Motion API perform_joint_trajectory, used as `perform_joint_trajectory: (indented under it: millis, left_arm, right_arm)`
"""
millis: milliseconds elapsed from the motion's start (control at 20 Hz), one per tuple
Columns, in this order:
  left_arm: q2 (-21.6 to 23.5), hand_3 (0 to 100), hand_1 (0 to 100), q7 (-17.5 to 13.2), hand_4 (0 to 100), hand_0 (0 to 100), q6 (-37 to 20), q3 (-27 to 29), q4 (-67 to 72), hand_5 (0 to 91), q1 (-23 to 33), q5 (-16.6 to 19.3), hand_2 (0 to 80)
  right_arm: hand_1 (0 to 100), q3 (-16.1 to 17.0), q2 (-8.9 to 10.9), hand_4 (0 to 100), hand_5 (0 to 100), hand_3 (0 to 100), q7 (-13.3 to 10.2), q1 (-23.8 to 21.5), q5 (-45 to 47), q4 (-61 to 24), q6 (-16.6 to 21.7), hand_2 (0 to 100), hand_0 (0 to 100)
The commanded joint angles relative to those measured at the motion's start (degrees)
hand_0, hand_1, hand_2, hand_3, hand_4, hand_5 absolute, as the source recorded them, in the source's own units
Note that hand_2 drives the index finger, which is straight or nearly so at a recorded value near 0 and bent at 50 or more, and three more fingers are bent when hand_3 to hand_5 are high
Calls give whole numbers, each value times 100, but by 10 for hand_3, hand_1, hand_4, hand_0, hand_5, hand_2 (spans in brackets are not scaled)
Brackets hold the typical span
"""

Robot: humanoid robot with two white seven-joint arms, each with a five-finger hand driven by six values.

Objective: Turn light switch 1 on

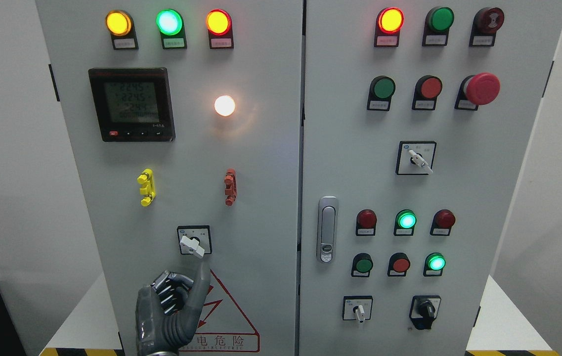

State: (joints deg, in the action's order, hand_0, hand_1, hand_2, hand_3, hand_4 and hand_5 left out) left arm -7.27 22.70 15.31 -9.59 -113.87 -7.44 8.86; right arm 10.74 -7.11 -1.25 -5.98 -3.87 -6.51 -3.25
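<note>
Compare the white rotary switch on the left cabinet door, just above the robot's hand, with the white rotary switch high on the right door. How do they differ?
The left door switch has a broad white handle slanting down to the right; the right door switch has a slimmer lever slanting down to the right. The left hand reaches a finger up to the left door switch; nothing touches the right door switch. Both sit on square black-framed plates.

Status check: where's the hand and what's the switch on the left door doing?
Left hand up, one finger extended, tip just under the rotary switch, other fingers curled. Switch handle tilted; round lamp above glowing. Right hand out of view. Nothing in the way.
</note>
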Motion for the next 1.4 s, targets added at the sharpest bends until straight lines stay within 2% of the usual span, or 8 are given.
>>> perform_joint_trajectory:
  millis: [0, 250, 500, 650, 800, 1000, 1250, 1350]
  left_arm:
    - [243, 1000, 413, -195, 1000, 0, -1045, 158, 110, 892, 1374, 1, 710]
    - [524, 1000, 359, -291, 1000, 0, -2135, 729, 1355, 868, 2308, -147, 671]
    - [577, 1000, 328, -415, 1000, 0, -2768, 1195, 3814, 807, 2405, -622, 603]
    - [577, 976, 308, -923, 1000, 0, -3742, 1415, 5755, 755, 2405, -614, 539]
    - [551, 786, 247, -1546, 846, 49, -4237, 1416, 7848, 611, 2327, -622, 406]
    - [516, 504, 166, -2399, 548, 120, -3958, 1372, 9537, 148, 2230, -587, 217]
    - [489, 139, 138, -2990, 214, 170, -2324, 1345, 10253, 0, 2027, -570, 2]
    - [489, 36, 98, -2990, 130, 176, -2094, 1328, 10253, 0, 2027, -561, 0]
  right_arm:
    - [0, 8, 8, 0, 0, 0, 2, 0, 0, 0, -1, 0, 0]
    - [0, -1, -1, 0, 0, 0, 2, 0, 0, 0, -1, 0, 0]
    - [0, -1, 8, 0, 0, 0, 2, 0, 0, 0, -1, 0, 0]
    - [0, 7, -1, 0, 0, 0, -7, 0, 0, 0, -1, 0, 0]
    - [0, -1, -1, 0, 0, 0, 2, 0, 0, 0, -1, 0, 0]
    - [0, -1, 8, 0, 0, 0, 2, 0, 0, 0, -1, 0, 0]
    - [0, -1, -1, 0, 0, 0, 2, 0, 0, 0, -1, 0, 0]
    - [0, -1, -1, 0, 0, 0, -7, 0, 0, 0, -1, 0, 0]
